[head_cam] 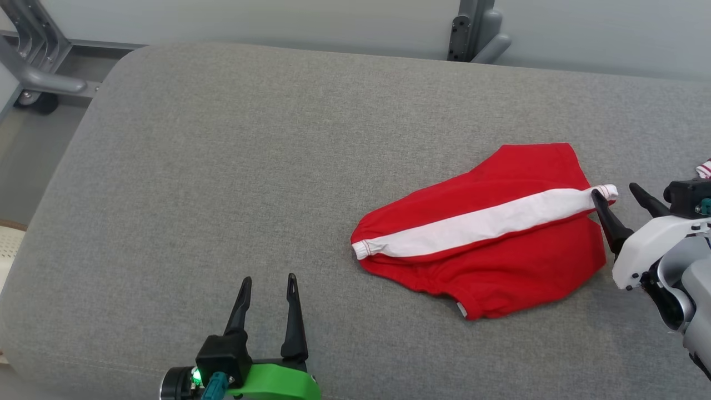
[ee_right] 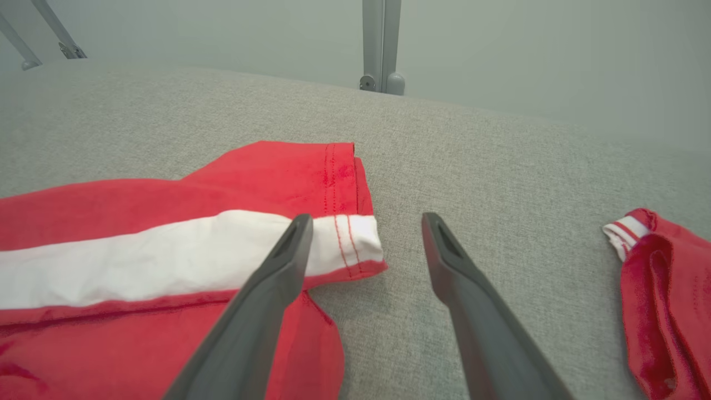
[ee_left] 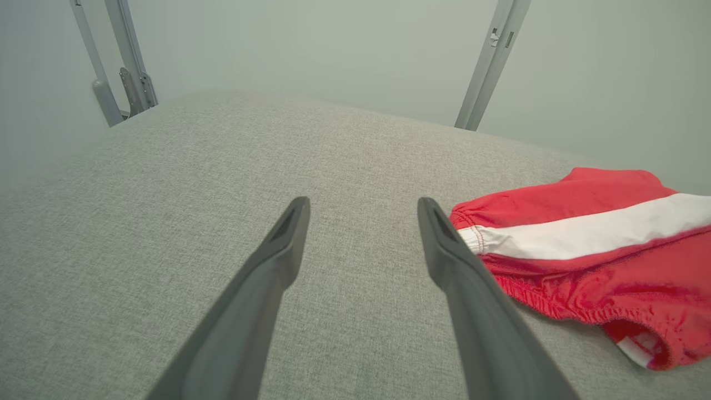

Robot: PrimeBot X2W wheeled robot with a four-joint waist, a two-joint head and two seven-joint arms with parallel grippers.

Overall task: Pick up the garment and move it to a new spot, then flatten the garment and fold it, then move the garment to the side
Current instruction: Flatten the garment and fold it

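The garment (head_cam: 489,233) is a pair of red shorts with a white side stripe, folded flat on the grey cushion right of centre; I also see the garment (ee_left: 600,250) in the left wrist view and the garment (ee_right: 166,261) in the right wrist view. My right gripper (head_cam: 615,192) is open at the stripe's right end, its left finger (ee_right: 278,278) over the hem, the other over bare cushion. My left gripper (head_cam: 268,279) is open near the front edge, left of the shorts, with nothing between its fingers.
The grey cushion (head_cam: 222,166) has wide bare room on its left half. A second red and white piece of cloth (ee_right: 661,289) lies at the far right, also visible as cloth (head_cam: 704,168) at the head view's right edge. Metal frame legs (head_cam: 477,33) stand behind.
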